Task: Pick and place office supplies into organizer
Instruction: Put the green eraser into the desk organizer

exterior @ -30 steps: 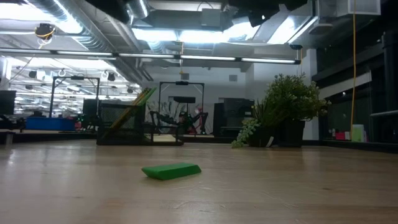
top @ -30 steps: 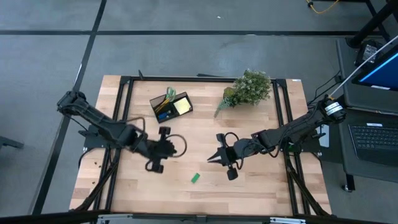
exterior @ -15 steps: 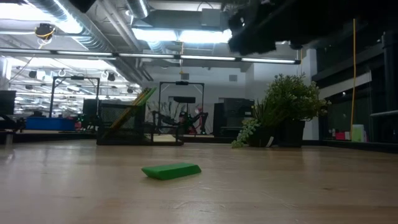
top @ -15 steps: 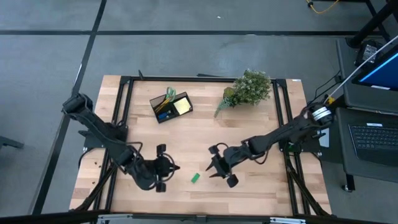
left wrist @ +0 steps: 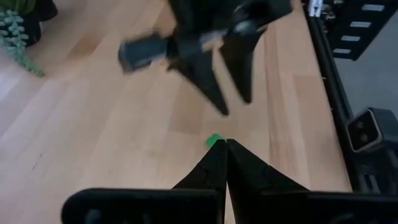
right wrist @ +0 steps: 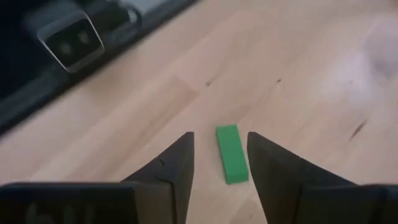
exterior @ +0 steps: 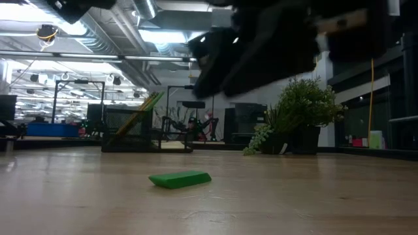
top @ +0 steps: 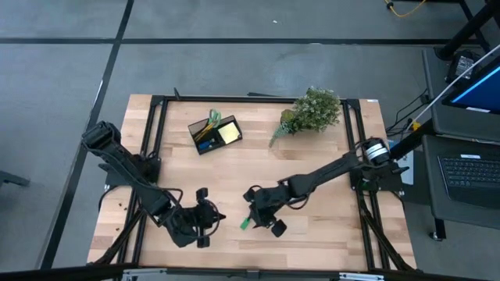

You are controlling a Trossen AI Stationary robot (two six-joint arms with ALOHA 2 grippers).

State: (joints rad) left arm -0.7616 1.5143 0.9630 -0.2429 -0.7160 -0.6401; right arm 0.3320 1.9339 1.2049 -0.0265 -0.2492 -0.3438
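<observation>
The small green block [top: 244,224] lies flat on the table near its front middle; it also shows in the low view [exterior: 181,179] and between my right fingers [right wrist: 231,154]. My right gripper [top: 248,209] is open and hovers above the block, one finger on either side [right wrist: 219,138], touching nothing. My left gripper [top: 215,216] is shut, just left of the block and pointing at it [left wrist: 224,143]. The black organizer [top: 214,133] stands at the far left, holding green-handled scissors, a yellow sticky-note pad and pencils.
A leafy potted plant [top: 312,111] stands at the far right of the table, also in the low view [exterior: 304,114]. Black frame rails [top: 156,140] run along the table's left and right sides. Bare wood lies between the organizer and the block.
My right gripper has travelled toward the table's left and near edge and come down over the green block. My left gripper has moved toward the near edge and ended beside the block. The block has stayed where it was.
</observation>
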